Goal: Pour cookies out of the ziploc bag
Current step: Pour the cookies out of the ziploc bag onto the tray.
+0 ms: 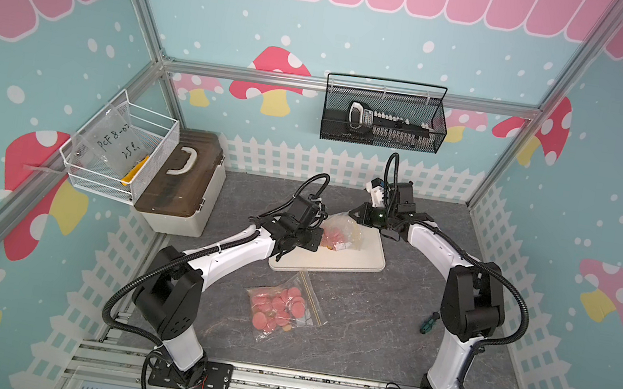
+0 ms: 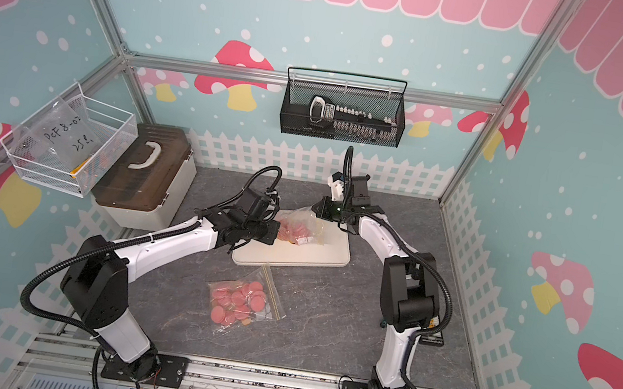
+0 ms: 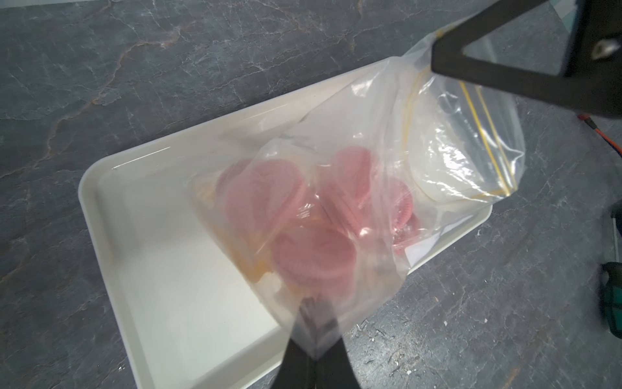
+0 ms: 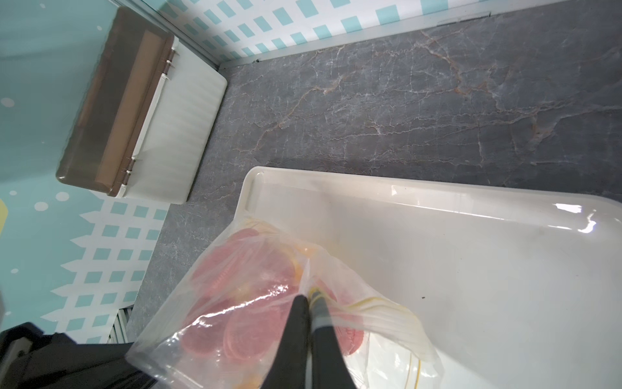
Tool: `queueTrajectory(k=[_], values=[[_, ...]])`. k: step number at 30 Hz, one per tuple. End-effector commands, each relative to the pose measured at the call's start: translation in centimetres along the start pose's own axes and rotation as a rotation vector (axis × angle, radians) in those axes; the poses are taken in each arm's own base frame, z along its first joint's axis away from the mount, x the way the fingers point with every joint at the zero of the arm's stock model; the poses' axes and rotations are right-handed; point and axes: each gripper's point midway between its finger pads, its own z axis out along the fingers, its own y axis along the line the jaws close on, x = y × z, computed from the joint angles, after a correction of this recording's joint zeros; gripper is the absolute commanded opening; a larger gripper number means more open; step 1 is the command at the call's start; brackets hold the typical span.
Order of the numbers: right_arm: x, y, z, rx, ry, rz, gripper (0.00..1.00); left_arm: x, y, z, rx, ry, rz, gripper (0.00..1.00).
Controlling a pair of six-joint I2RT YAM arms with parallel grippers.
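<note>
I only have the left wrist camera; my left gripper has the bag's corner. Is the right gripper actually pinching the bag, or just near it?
Observer: Pinching. The right wrist view shows the right gripper shut on the ziploc bag at its zip edge.
Operator: Any cookies outside my view?
Observer: A second bag of cookies lies flat on the near side of the white tray.
Operator: What's off to the left?
Observer: A brown-lidded toolbox near the back left corner, apart from the tray.

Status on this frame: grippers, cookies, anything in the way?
Left gripper, right gripper: both shut on the ziploc bag, over the white tray. Cookies inside the bag. Second bag on the table, not in the way.
</note>
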Motion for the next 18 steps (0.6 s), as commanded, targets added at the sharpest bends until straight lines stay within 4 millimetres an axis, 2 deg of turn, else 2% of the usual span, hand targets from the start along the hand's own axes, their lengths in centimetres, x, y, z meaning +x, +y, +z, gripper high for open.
queueTrajectory(k=[1,5,13,18], values=[[-0.7,0.5,0.4,-0.028,-0.021,-0.032,0.0,-1.4,-0.2,-0.4,0.006,-0.024,0.024,0.0],[-0.4,0.1,0.6,-0.018,-0.017,-0.029,0.0,-1.6,-0.2,-0.3,0.001,-0.019,0.038,0.0],[-0.2,-0.8,1.4,-0.006,-0.009,-0.014,0.0,-3.3,-0.6,-1.4,0.005,-0.054,0.047,0.0],[-0.3,-1.2,1.7,-0.009,-0.01,-0.001,0.0,-3.3,-0.7,-1.3,0.004,-0.034,0.052,0.0]])
